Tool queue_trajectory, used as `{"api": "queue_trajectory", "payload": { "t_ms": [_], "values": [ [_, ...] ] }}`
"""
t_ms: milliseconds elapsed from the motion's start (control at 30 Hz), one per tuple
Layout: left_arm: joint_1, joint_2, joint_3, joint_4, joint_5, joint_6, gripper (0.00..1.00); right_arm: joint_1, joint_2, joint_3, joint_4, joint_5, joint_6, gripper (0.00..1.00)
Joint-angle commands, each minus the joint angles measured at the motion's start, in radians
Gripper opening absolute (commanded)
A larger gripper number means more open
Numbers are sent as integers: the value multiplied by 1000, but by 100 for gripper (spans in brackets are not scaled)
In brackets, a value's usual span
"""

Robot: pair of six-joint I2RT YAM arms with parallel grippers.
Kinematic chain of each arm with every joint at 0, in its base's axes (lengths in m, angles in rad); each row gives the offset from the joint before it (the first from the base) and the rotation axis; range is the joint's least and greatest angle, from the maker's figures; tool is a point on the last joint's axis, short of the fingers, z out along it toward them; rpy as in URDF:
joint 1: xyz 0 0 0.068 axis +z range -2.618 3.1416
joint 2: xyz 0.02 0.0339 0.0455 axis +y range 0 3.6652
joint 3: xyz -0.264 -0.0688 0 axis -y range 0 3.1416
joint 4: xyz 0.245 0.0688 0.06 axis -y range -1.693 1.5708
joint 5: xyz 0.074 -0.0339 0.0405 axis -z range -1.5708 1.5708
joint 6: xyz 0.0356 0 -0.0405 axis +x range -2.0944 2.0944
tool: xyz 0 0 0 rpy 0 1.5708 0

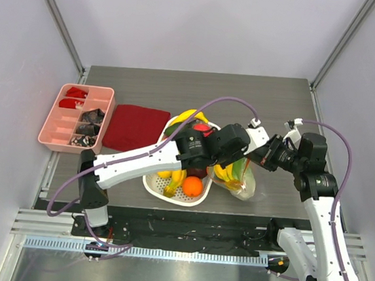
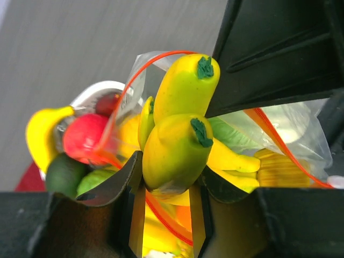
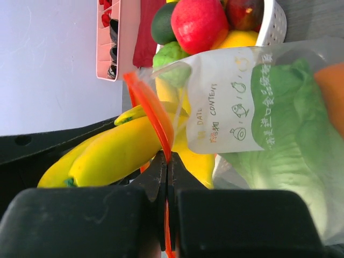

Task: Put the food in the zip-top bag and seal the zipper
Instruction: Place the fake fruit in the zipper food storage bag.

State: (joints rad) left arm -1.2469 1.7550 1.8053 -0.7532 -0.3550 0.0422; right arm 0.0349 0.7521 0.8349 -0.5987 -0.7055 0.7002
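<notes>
My left gripper (image 1: 227,165) (image 2: 167,180) is shut on a bunch of yellow bananas (image 2: 180,134), held at the open mouth of the zip-top bag (image 1: 243,183). My right gripper (image 1: 263,159) (image 3: 167,161) is shut on the bag's red-orange zipper strip (image 3: 153,113) and holds the mouth up. Pale-green cabbage (image 3: 293,140) (image 2: 231,134) lies inside the bag behind its white label (image 3: 231,102). The bananas also show in the right wrist view (image 3: 110,153). More food sits in the white basket (image 1: 154,183): an orange (image 1: 193,187), a red apple (image 3: 199,24) and a dark purple piece (image 3: 244,11).
A dark red cloth (image 1: 135,127) lies left of the basket. A pink compartment tray (image 1: 76,117) stands at the far left. The left arm crosses over the basket. The bag sits near the table's front edge.
</notes>
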Motion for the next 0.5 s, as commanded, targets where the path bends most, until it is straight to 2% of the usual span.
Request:
{"api": "queue_trajectory", "payload": {
  "t_ms": [0, 133, 300, 400, 433, 467],
  "values": [
    [30, 90, 45, -227, 221, -180, 0, -3, -28, -8, 131, -22, 88, 1],
    [87, 139, 60, -271, 260, -211, 0, -3, -37, -8, 129, -20, 90, 1],
    [107, 187, 91, -365, 260, -146, 0, -3, -23, 15, 134, -18, 84, 1],
    [160, 241, 176, -426, 298, -182, 0, -3, -23, 13, 137, -22, 78, 1],
    [176, 247, 205, -417, 312, -197, 4, -3, -31, 4, 134, -25, 76, 1],
    [190, 242, 216, -410, 341, -196, 12, -4, -36, -2, 131, -28, 73, 1]
  ]
}}
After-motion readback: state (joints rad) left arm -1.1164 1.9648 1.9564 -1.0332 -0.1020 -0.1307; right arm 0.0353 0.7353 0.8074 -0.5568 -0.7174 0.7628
